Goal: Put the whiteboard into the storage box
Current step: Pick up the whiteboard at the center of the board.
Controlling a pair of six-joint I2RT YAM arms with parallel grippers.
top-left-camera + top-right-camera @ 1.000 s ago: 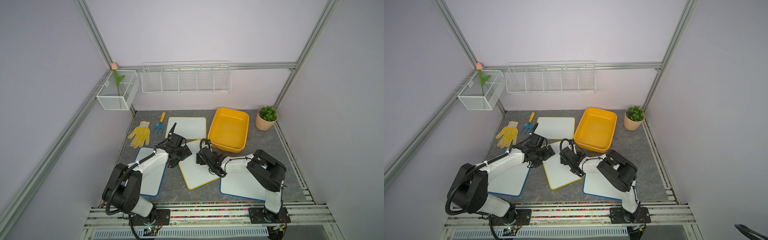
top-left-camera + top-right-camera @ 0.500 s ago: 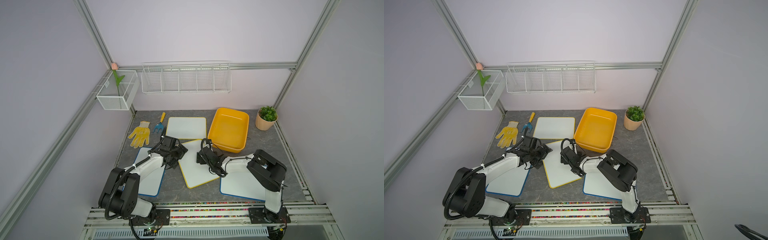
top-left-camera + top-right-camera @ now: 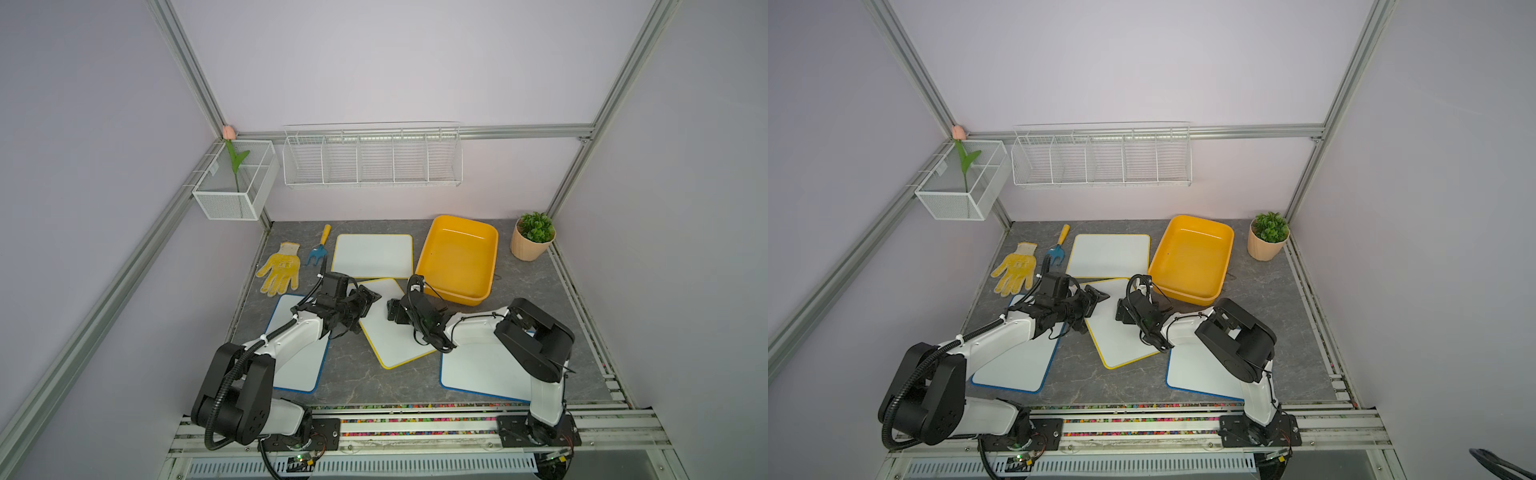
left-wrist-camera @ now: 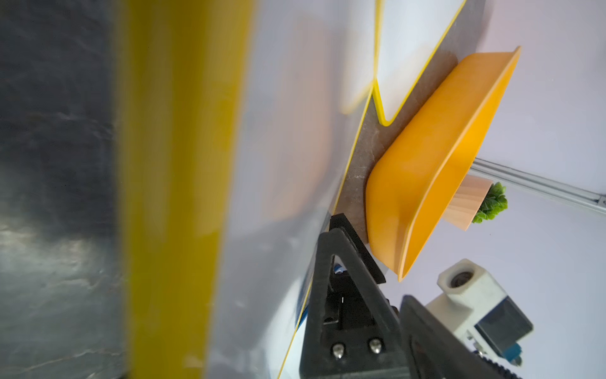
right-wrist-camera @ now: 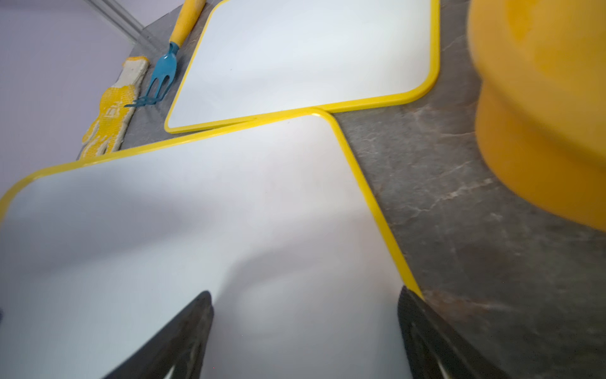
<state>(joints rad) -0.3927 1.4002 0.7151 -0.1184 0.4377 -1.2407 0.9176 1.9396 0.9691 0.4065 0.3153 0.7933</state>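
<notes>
1. At the middle of the grey tabletop (image 3: 361,386) we see the yellow-rimmed whiteboard (image 3: 390,340). It lies askew with its left side raised, outside the storage box (image 3: 457,262).
2. Its far corner meets the near rim of a second yellow-rimmed whiteboard (image 3: 374,255). The yellow-orange box stands just beside it on the right, with bare tabletop showing between them.
3. Our right gripper (image 5: 303,290) sits low over the board's right side. Its jaws are spread wide and grip nothing, and one finger is at the board's right rim.
4. Our left gripper (image 3: 365,305) is at the board's left rim. Its wrist view shows that rim only as a broad yellow blur, but the jaws are parted and not pinching it.
5. Nearer the arm bases, the left blue-rimmed whiteboard (image 3: 297,361) and the right blue-rimmed whiteboard (image 3: 482,365) each lie partly under an arm.
6. Farther out we see a yellow work glove (image 3: 280,270), a blue hand fork (image 3: 319,247) with a yellow handle, and a potted plant (image 3: 534,241) near the box.
</notes>
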